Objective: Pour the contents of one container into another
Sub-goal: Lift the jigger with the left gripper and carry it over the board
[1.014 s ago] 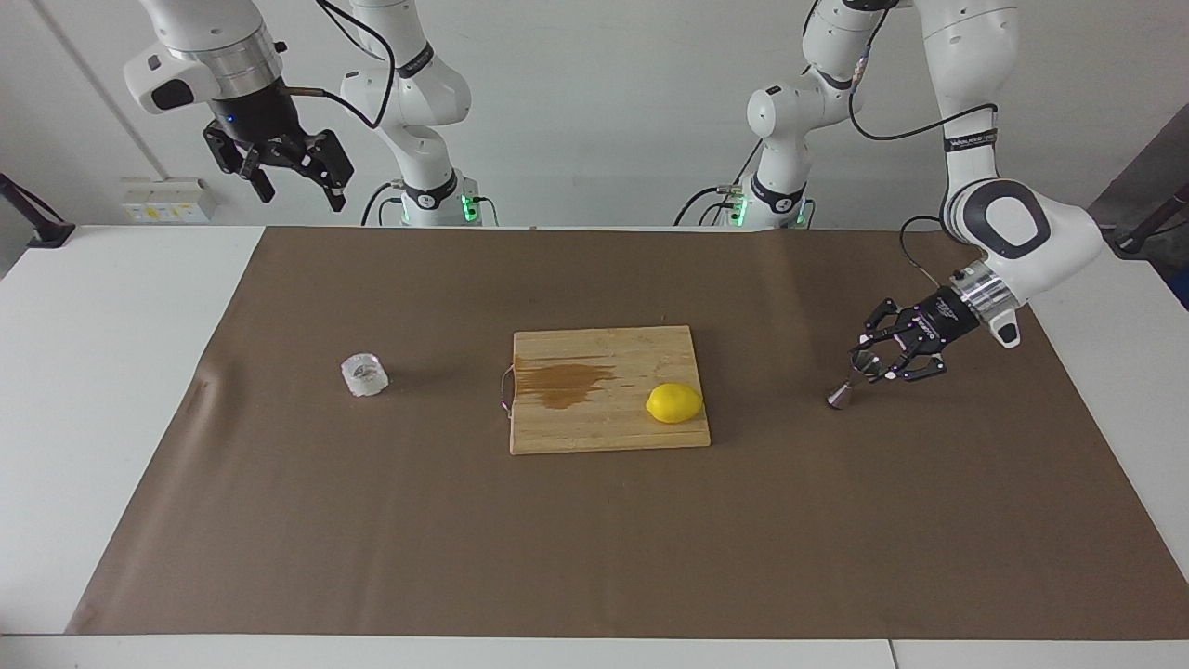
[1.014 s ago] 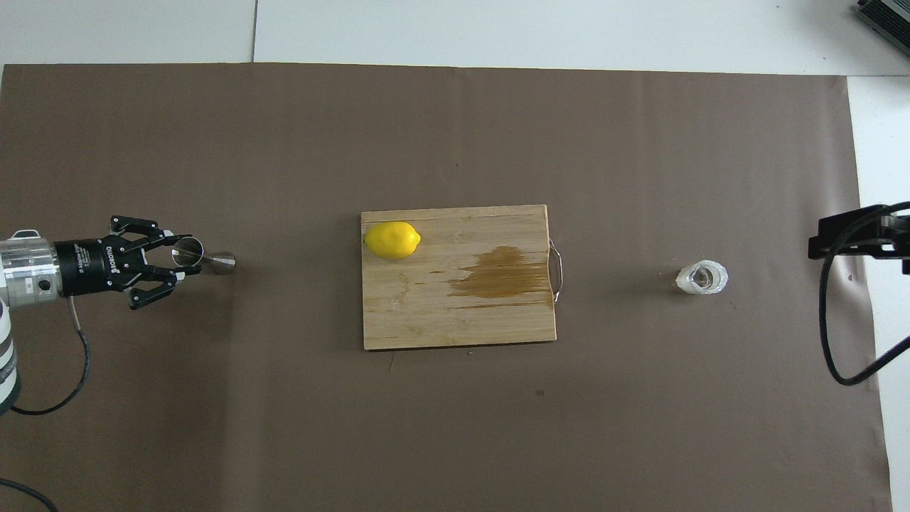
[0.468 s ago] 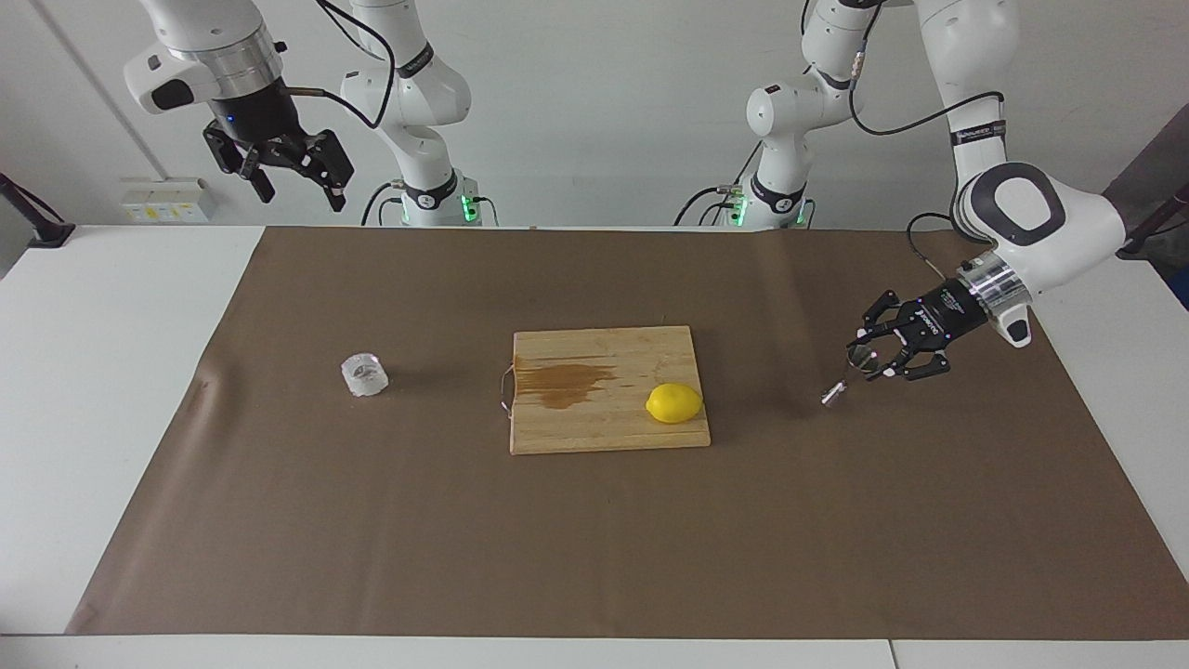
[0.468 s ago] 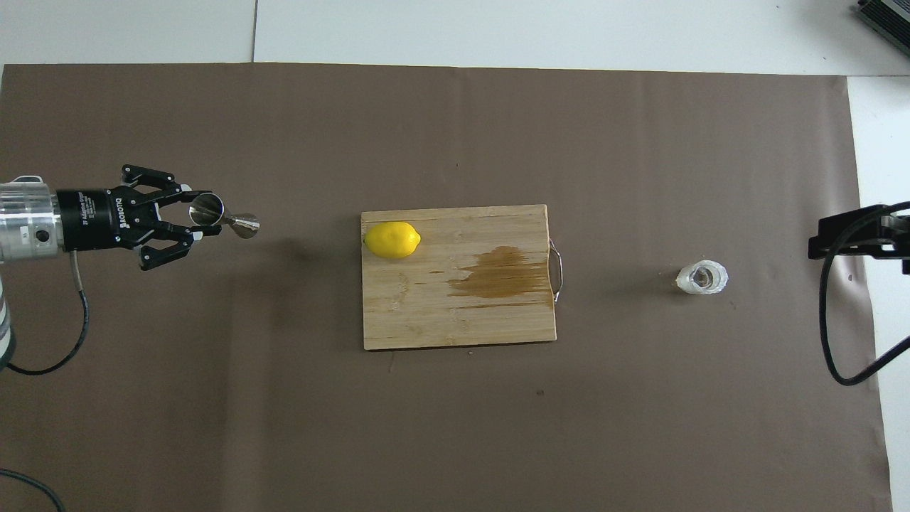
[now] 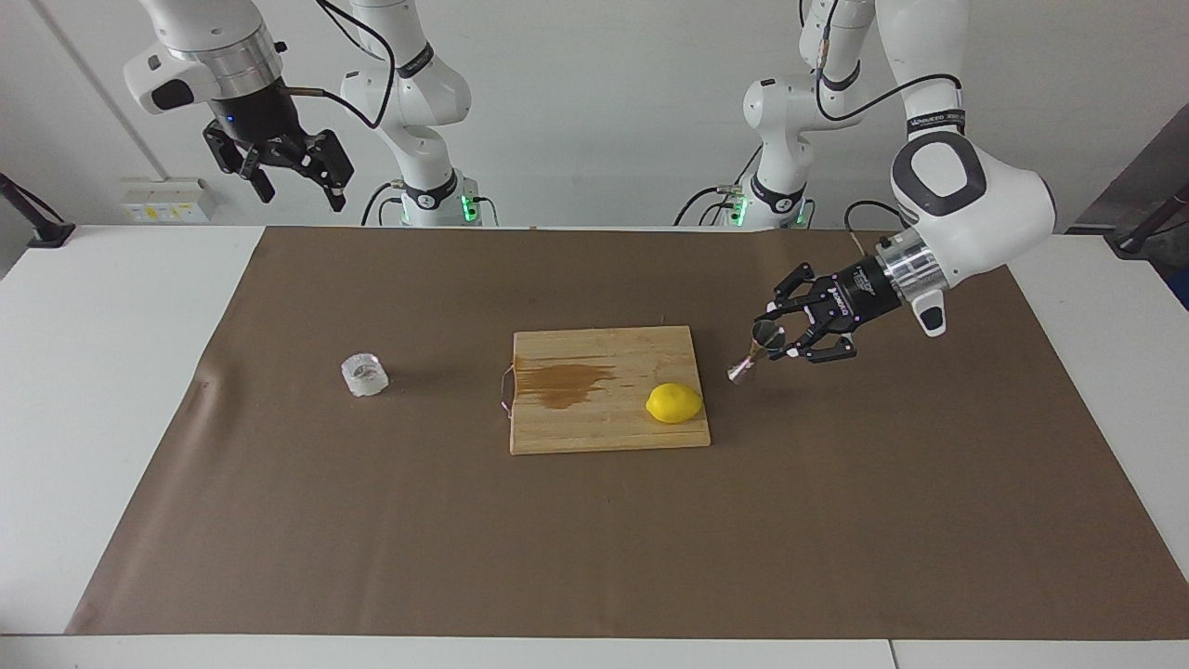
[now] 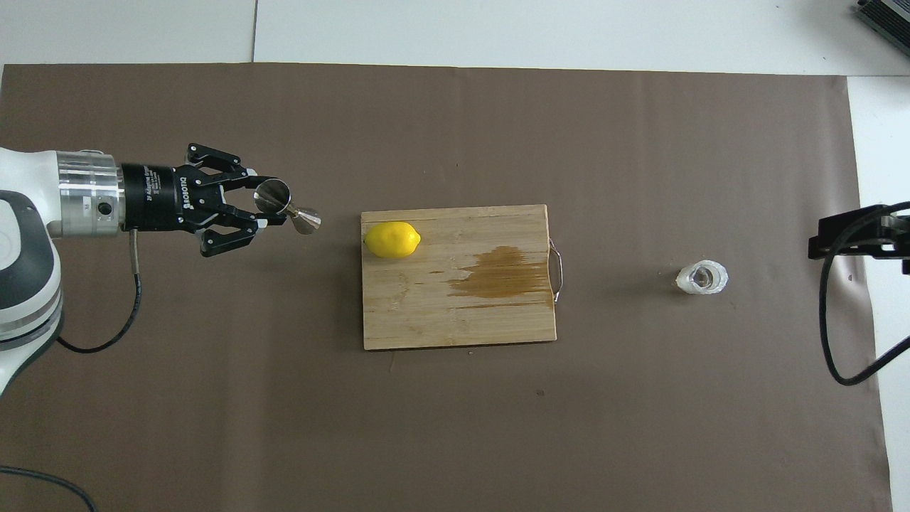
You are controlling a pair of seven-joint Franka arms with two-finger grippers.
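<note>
My left gripper is shut on the upper cone of the steel hourglass jigger and holds it tilted in the air over the brown mat, just beside the cutting board's end by the lemon. It also shows in the overhead view with the jigger. The clear faceted glass cup stands on the mat toward the right arm's end, also seen in the overhead view. My right gripper waits open and empty, high over the table edge.
A wooden cutting board lies mid-table with a wet brown stain and a lemon on it. A brown mat covers the table.
My left gripper has lifted the jigger off the mat and carried it toward the cutting board. The right arm, cup, board and lemon have not moved.
</note>
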